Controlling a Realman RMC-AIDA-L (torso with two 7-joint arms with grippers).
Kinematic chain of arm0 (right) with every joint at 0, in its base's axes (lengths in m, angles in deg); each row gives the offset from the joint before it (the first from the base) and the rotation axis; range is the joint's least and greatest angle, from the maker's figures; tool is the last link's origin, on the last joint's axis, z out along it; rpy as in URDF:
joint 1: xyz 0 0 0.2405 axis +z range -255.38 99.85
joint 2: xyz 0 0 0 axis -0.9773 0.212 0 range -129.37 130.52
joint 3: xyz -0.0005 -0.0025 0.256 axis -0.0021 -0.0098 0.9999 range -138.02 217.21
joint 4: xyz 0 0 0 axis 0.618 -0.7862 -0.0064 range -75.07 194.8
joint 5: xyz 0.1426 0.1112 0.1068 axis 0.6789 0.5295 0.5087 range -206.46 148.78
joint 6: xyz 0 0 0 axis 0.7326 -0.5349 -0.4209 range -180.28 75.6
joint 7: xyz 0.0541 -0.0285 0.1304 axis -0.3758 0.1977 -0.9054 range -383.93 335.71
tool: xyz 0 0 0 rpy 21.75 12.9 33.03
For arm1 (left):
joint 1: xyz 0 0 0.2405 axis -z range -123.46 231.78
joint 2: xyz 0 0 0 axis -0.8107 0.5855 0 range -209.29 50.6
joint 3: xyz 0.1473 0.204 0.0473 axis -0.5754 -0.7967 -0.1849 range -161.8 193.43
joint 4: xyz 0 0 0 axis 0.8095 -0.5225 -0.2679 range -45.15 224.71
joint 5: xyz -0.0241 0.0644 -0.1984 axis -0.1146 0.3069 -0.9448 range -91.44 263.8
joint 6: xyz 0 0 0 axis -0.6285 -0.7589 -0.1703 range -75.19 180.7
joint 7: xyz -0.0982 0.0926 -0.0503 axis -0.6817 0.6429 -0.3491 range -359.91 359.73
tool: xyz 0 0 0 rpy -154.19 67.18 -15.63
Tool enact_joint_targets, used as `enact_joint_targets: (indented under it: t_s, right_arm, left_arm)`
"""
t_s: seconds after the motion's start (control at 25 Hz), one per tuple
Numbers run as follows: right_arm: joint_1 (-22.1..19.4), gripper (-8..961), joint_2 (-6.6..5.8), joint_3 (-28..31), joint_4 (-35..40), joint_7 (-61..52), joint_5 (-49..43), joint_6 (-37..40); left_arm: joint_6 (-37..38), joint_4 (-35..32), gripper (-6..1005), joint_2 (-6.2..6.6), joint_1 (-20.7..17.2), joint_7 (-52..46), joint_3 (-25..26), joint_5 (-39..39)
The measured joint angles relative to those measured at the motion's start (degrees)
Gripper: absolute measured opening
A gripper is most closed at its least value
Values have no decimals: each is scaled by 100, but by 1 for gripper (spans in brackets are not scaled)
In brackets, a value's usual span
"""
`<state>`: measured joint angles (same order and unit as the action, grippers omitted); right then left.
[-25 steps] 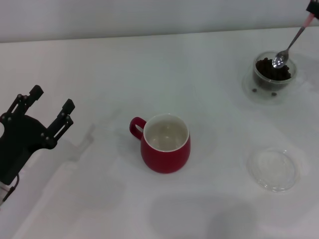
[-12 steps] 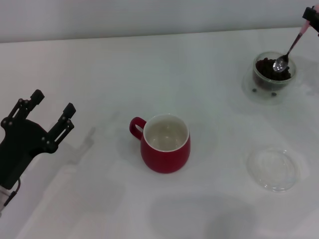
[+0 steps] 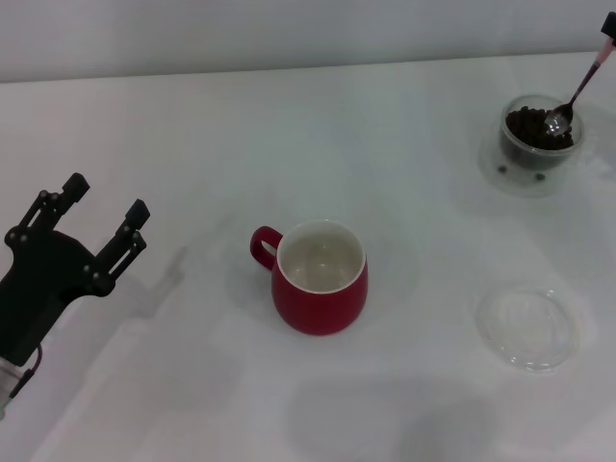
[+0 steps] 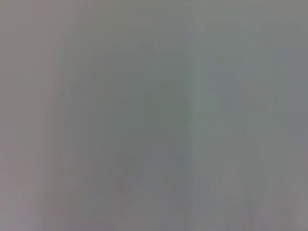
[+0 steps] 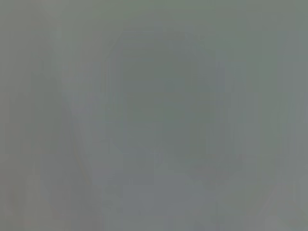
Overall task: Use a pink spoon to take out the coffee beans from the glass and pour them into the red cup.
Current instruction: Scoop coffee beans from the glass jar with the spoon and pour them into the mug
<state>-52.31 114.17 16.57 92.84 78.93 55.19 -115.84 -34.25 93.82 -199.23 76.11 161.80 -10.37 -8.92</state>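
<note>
1. One left gripper (image 3: 104, 214) is seen nearest, fingers spread, nothing held.
2. One red cup (image 3: 320, 277) is set mid-table.
3. One glass (image 3: 542, 135) of coffee beans (image 3: 531, 125) is placed farthest; one pink spoon (image 3: 576, 93) is dipped there, its holder's fingers undetermined.

Our left gripper (image 3: 104, 216) sits at the near left of the scene, clear of the work area. Its two black fingers (image 3: 128, 227) are spread apart and point toward the far right, with nothing between them. The black wrist body extends back toward the near left corner. Of our right gripper (image 3: 608, 23), only a small dark part shows at the far right edge; its finger state is not discernible. Both wrist views show nothing of the arms.
</note>
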Motion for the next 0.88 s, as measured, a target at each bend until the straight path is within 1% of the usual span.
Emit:
enact_joint_targets:
  t_s: [0.36,0.56,0.88]
  right_arm:
    - [-49,148,-22,-1,-29,-646,0,234]
    - [-95,149,-27,16,-75,-1285,3,580]
    - [-137,150,-120,283,-521,-1667,378,609]
  left_arm:
    - [22,0,771,0,33,7,16,0]
    - [51,0,771,9,53,9,18,-32]
    - [77,-51,770,17,42,9,18,-44]
